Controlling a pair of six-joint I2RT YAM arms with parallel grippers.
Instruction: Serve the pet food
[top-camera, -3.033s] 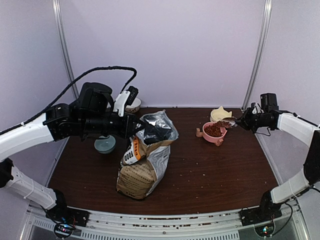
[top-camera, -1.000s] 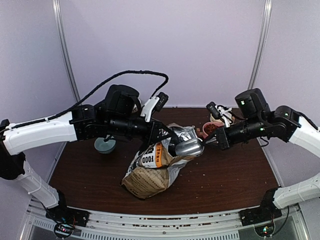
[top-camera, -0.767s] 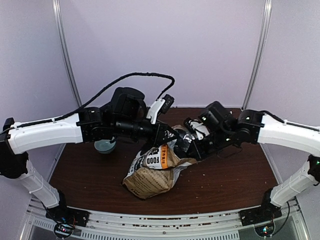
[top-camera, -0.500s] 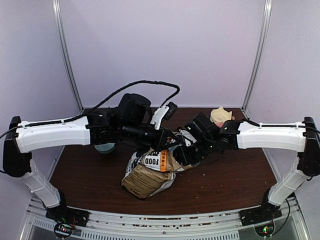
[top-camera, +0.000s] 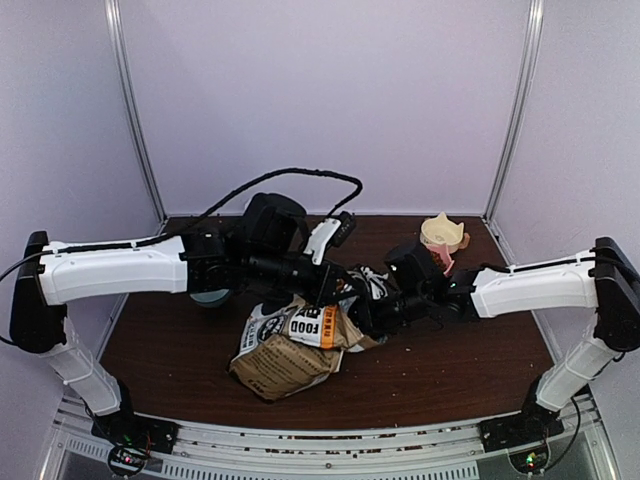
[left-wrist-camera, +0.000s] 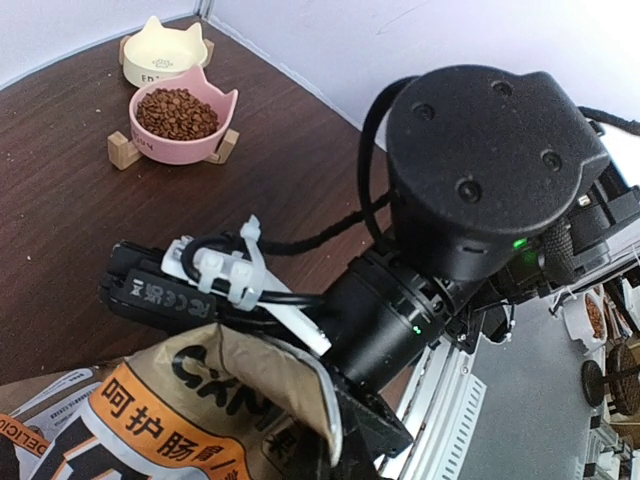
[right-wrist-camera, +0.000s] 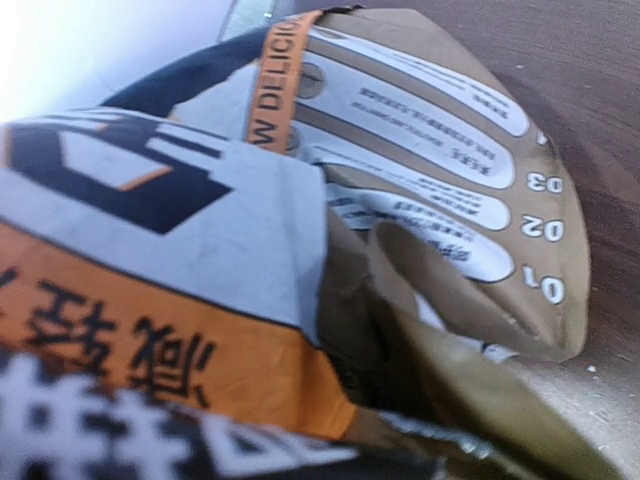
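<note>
My left gripper (top-camera: 338, 290) pinches the rim of the kraft bag (top-camera: 285, 350), holding its mouth open for my right gripper (top-camera: 366, 312), which is buried inside; whether that one is spread I cannot tell. Pet food (left-wrist-camera: 178, 112) already lies in the pink bowl (left-wrist-camera: 182, 148) beyond the bag.

You can't see the right arm's (top-camera: 525, 283) jaws; the mouth of the bag (top-camera: 285, 352) swallows them from above, and their own camera gives only blurred, cropped bag print.

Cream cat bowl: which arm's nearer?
Right. The right arm runs close by the cream cat bowl, on its near side; the left arm ends at the kraft food bag, farther left.
</note>
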